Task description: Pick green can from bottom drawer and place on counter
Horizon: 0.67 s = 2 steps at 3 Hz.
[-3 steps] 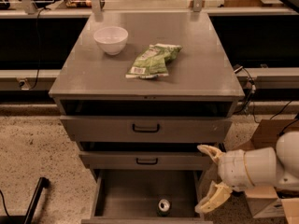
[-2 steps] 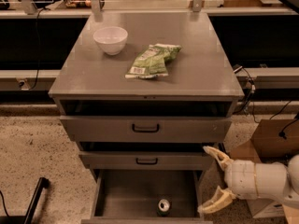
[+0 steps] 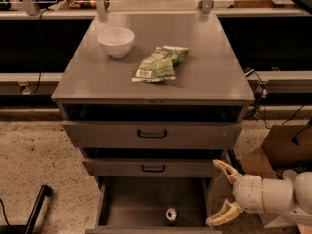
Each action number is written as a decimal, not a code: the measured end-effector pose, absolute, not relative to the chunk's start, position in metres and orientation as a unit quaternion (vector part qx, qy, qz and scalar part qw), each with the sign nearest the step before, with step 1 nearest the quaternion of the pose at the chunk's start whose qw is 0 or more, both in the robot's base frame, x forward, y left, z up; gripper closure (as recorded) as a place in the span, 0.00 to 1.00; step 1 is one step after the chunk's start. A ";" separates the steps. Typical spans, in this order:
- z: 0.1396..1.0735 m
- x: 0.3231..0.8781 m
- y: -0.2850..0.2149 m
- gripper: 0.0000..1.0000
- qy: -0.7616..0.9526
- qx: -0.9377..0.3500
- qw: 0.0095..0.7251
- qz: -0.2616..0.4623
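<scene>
Green can [image 3: 171,215] upright, gripper [image 3: 212,193] beside drawer [image 3: 139,201]

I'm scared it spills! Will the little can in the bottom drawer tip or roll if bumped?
The small silver-topped metal can stands upright, so a light bump probably only slides it. Knocked over, its round body would likely roll across the grey bottom drawer. The white gripper, jaws spread, hovers right of it.

The bottom drawer [image 3: 131,204] is cut off by the lower edge; of the can [image 3: 171,214] only the silver top is seen; the arm [image 3: 278,196] behind the gripper [image 3: 220,194], lower right, is cropped
</scene>
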<state>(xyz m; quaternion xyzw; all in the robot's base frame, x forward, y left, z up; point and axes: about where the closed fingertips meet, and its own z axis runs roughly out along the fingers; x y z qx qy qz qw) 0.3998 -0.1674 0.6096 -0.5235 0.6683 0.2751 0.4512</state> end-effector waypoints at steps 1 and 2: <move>0.550 0.411 -0.170 0.00 0.673 -0.520 0.456 0.261; 0.473 0.416 -0.175 0.00 0.657 -0.533 0.472 0.247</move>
